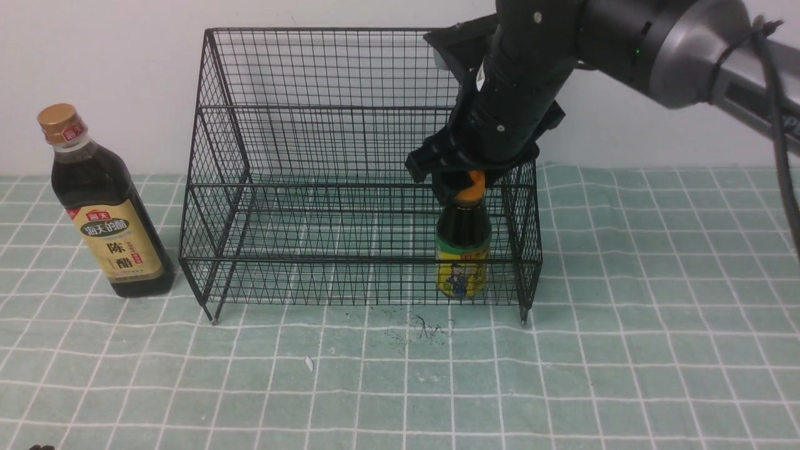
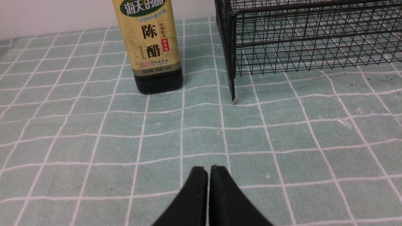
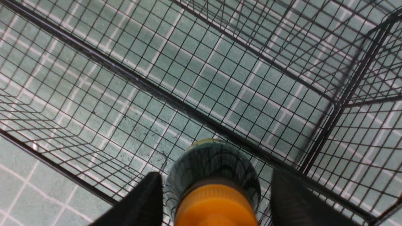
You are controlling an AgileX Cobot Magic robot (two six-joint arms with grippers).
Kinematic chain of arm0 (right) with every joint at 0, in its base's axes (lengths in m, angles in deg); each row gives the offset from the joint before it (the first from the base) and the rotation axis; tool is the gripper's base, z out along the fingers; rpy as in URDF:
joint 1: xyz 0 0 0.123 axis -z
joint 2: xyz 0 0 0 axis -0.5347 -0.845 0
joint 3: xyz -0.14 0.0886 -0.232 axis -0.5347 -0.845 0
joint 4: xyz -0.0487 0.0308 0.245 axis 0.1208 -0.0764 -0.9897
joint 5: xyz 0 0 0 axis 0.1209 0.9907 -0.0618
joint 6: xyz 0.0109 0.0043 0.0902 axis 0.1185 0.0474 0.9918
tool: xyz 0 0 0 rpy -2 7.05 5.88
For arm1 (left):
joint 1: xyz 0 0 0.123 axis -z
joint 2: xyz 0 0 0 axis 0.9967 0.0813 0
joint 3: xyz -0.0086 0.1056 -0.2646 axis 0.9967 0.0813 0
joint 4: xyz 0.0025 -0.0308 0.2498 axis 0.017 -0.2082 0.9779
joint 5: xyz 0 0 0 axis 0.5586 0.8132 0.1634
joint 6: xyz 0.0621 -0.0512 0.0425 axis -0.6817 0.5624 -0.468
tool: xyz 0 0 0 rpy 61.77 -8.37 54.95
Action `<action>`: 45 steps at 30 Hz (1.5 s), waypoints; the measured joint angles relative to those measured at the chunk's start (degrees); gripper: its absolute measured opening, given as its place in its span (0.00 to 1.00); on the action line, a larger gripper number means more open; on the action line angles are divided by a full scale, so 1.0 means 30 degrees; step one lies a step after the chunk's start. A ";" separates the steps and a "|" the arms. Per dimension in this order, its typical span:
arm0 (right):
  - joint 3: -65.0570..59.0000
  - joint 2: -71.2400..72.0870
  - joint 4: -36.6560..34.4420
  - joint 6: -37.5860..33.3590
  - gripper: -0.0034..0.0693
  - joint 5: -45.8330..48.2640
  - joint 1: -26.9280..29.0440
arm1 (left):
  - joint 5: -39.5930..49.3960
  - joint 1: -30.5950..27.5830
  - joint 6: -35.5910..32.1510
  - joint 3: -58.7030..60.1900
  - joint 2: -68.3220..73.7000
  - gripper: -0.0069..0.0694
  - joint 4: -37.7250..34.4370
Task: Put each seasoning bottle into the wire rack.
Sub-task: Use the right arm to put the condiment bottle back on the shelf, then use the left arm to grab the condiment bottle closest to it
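Observation:
The short bottle [image 1: 462, 250] with the orange nozzle cap stands upright in the lower front tier of the black wire rack [image 1: 312, 125], near its right end. My right gripper [image 1: 465, 186] hangs just over its cap. In the right wrist view the gripper [image 3: 216, 201] is open, with its fingers [image 3: 147, 201] apart on either side of the orange cap [image 3: 216, 207] and not touching it. The tall bottle [image 1: 103, 206] with the gold cap stands on the cloth left of the rack. My left gripper [image 2: 209, 171] is shut and empty, low over the cloth in front of the tall bottle [image 2: 150, 47].
A green checked cloth [image 1: 625, 350] covers the table. The rack's front left leg [image 2: 232, 92] stands just right of the tall bottle. Dark scuff marks [image 1: 431, 328] lie on the cloth in front of the rack. A white wall rises behind.

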State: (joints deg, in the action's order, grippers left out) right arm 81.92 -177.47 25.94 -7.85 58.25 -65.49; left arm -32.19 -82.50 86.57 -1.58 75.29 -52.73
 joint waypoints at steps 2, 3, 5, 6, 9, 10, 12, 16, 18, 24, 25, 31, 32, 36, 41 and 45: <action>0.0000 0.0606 0.0000 0.0008 0.73 0.0000 0.0000 | 0.0000 0.0000 0.0000 0.0000 0.0000 0.08 0.0000; 0.0000 0.1100 0.0000 0.0008 0.75 0.0000 0.0000 | 0.0000 0.0000 0.0000 0.0000 0.0000 0.08 0.0000; 0.0000 0.1873 0.0000 0.0008 0.76 0.0000 0.0000 | 0.0000 0.0000 0.0000 0.0000 0.0000 0.08 0.0000; 0.0000 0.2541 0.0000 0.0008 0.76 0.0000 0.0000 | 0.0000 0.0000 0.0000 0.0000 0.0000 0.08 0.0000; 0.0000 0.4521 0.0000 0.0008 0.74 0.0000 0.0000 | 0.0000 0.0000 0.0000 0.0000 0.0000 0.08 0.0000; 0.0000 0.5844 0.0095 0.0008 0.71 0.0022 0.0000 | 0.0000 0.0000 0.0000 0.0000 0.0000 0.08 0.0000; -0.0124 0.8107 0.0406 0.0132 0.63 0.0022 0.0000 | 0.0000 0.0000 0.0000 0.0000 0.0000 0.08 0.0000; -0.1884 1.2087 0.1234 0.1315 0.45 0.0022 0.0000 | 0.0000 0.0000 0.0000 0.0000 0.0000 0.08 0.0000; -0.3495 1.4095 0.1480 0.1904 0.34 0.0044 0.0000 | 0.0000 0.0000 0.0000 0.0000 0.0000 0.08 0.0000; -1.4189 2.2907 0.1283 0.2505 0.04 -0.4433 0.0000 | 0.0000 0.0000 0.0000 0.0000 0.0000 0.08 0.0000; -1.5659 2.3992 0.1182 0.2520 0.04 -0.5913 0.0000 | 0.0000 0.0000 0.0000 0.0000 0.0000 0.08 0.0000; -2.4795 3.0662 0.0628 0.2650 0.03 -1.7565 0.0000 | 0.0000 0.0000 0.0000 0.0000 0.0000 0.08 0.0000; -2.6077 3.1341 0.0482 0.2741 0.03 -1.8669 0.0000 | 0.0000 0.0000 0.0000 0.0000 0.0000 0.08 0.0000; -2.9398 3.3237 -0.0484 0.3530 0.03 -2.1208 0.0000 | 0.0000 0.0000 0.0000 0.0000 0.0000 0.08 0.0000; -3.0701 3.3335 -0.0316 0.3384 0.03 -2.1555 0.0000 | 0.0000 0.0000 0.0000 0.0000 0.0000 0.08 0.0000; -3.0881 3.3335 0.0283 0.3196 0.03 -2.1714 0.0000 | 0.0000 0.0000 0.0000 0.0000 0.0000 0.08 0.0000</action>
State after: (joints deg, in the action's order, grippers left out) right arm -10.72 -77.47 26.79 1.73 -6.89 -65.49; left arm -32.19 -82.50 86.57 -1.58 75.29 -52.73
